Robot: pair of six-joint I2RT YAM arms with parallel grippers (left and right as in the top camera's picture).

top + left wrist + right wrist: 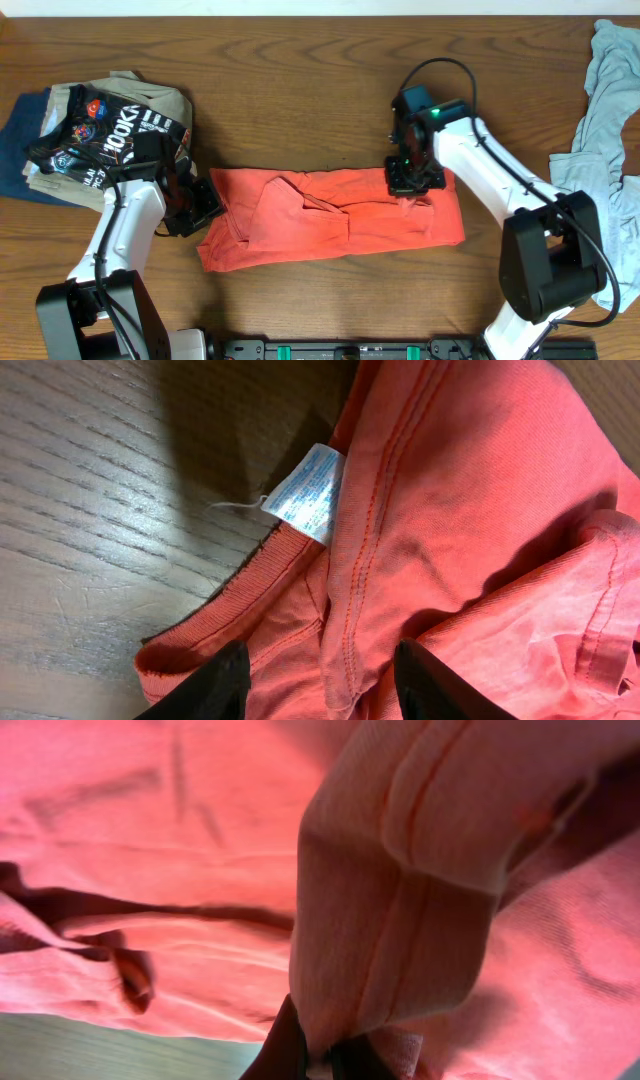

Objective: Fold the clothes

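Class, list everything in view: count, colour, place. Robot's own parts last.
T-shirt: one, red-orange, table centre.
label: one, white-blue, by T-shirt's ribbed edge.
black shirt: one, white print, atop left pile.
tan garment: one, tan, in that pile.
navy garment: one, navy, under that pile.
grey garment: one, pale grey-blue, right edge.
table: one, brown wood, under everything.
left gripper: one, black, jaws apart at T-shirt's left end.
right gripper: one, black, shut on a T-shirt fold, upper right.

A dark brown wood-grain table [300,60] fills the view under soft, even light.
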